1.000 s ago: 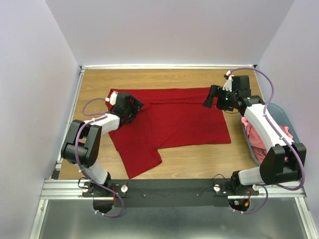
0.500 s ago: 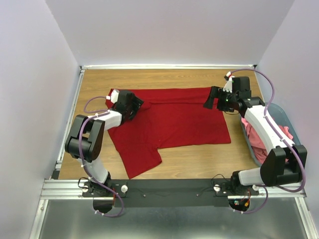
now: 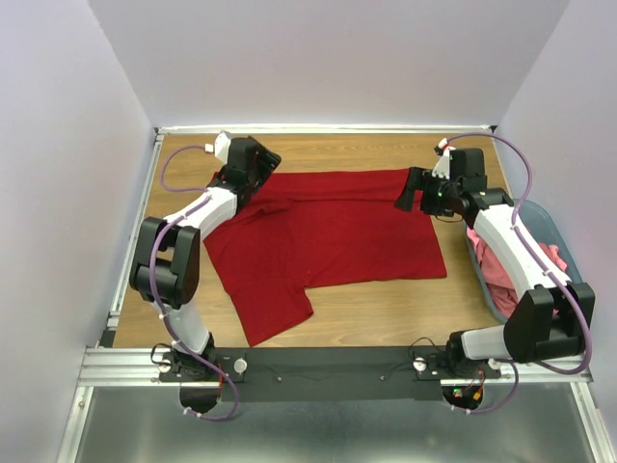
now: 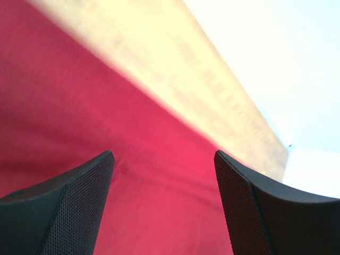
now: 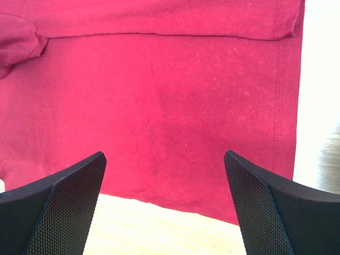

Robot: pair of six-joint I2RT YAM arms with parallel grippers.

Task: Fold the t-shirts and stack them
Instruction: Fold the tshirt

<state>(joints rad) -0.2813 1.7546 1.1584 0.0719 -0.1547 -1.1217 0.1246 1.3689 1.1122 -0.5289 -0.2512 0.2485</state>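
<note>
a dark red t-shirt (image 3: 337, 231) lies spread flat on the wooden table (image 3: 386, 311).

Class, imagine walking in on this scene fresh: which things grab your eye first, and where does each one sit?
A dark red t-shirt lies spread across the middle of the wooden table. The left gripper and right gripper are poised open at its far left and far right corners. On the right side, behind the right arm, pink shirts are heaped in a grey-blue basket.
</note>
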